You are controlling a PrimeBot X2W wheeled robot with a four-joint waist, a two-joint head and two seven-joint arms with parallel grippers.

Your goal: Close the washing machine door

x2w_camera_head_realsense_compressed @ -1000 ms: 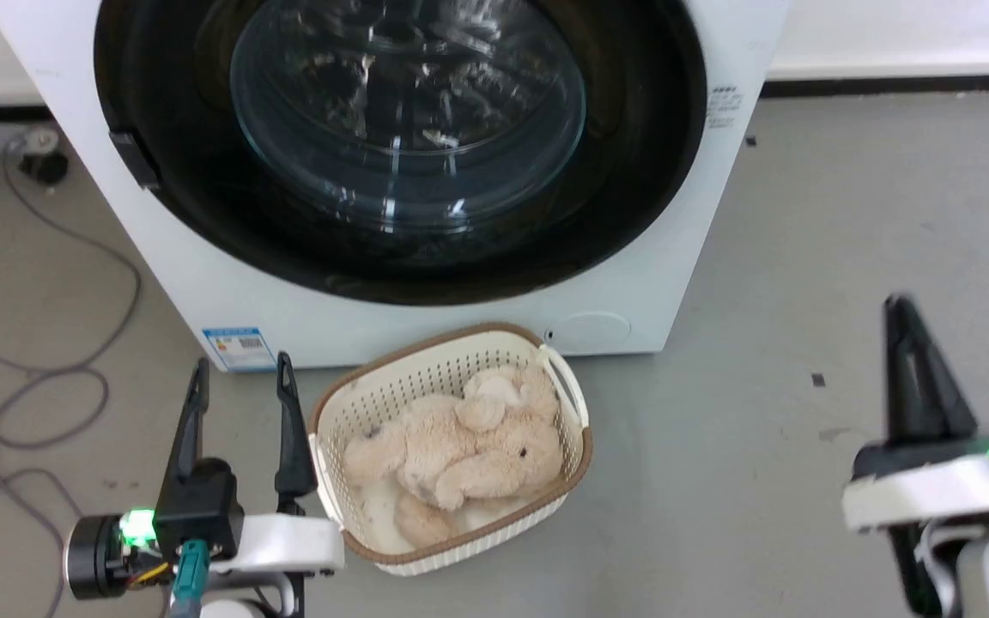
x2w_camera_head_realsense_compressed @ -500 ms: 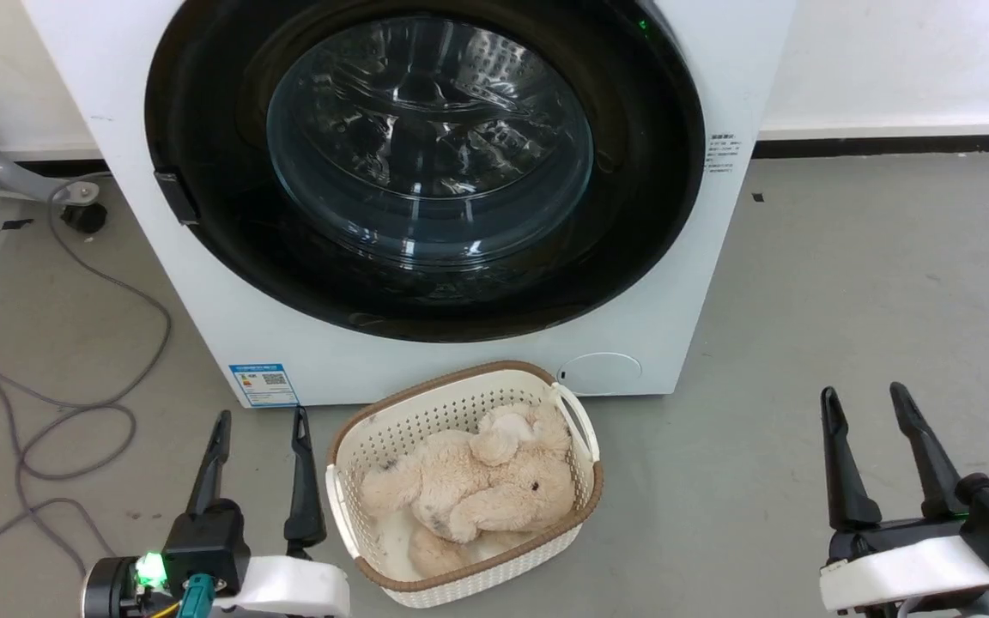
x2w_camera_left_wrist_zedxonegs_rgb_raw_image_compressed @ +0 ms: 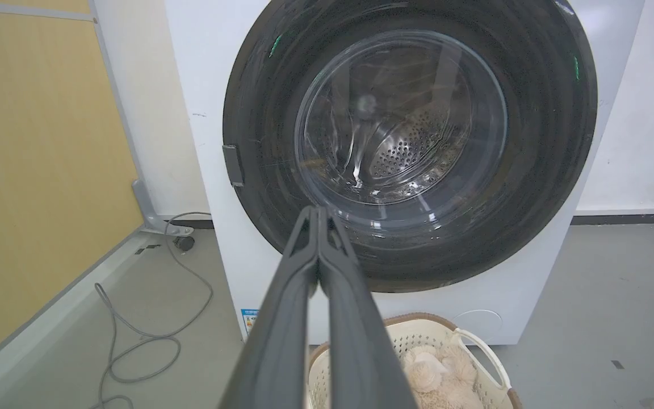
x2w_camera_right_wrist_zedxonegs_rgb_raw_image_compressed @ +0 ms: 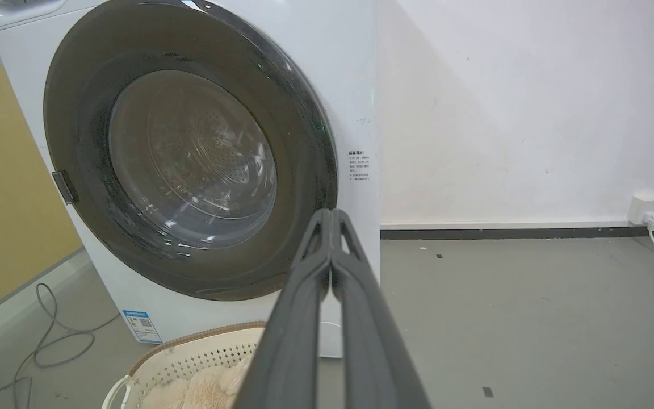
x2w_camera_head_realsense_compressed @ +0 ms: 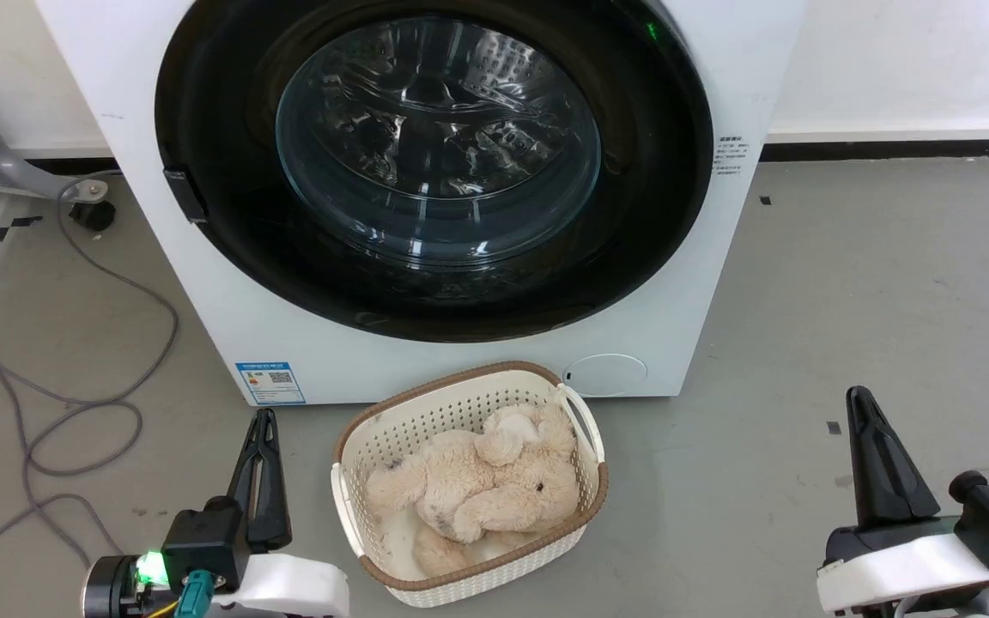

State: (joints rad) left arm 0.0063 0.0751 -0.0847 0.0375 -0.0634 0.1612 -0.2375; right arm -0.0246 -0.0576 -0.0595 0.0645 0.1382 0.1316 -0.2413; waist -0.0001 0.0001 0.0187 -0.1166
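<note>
Finding: the washing machine door [x2w_camera_head_realsense_compressed: 439, 146] sits flush in the front of the washing machine [x2w_camera_head_realsense_compressed: 426, 365], and neither wrist view shows a gap at its rim. I judge the closing step done. My left jaws and right jaws are each pressed together, pinching nothing, held up well above the floor and well apart from the door. The next move calls only for confirming the latch, with a firm push there if it is loose. Count: one machine, one door, one basket [x2w_camera_head_realsense_compressed: 426, 410], one plush toy [x2w_camera_head_realsense_compressed: 486, 489] inside it.
</note>
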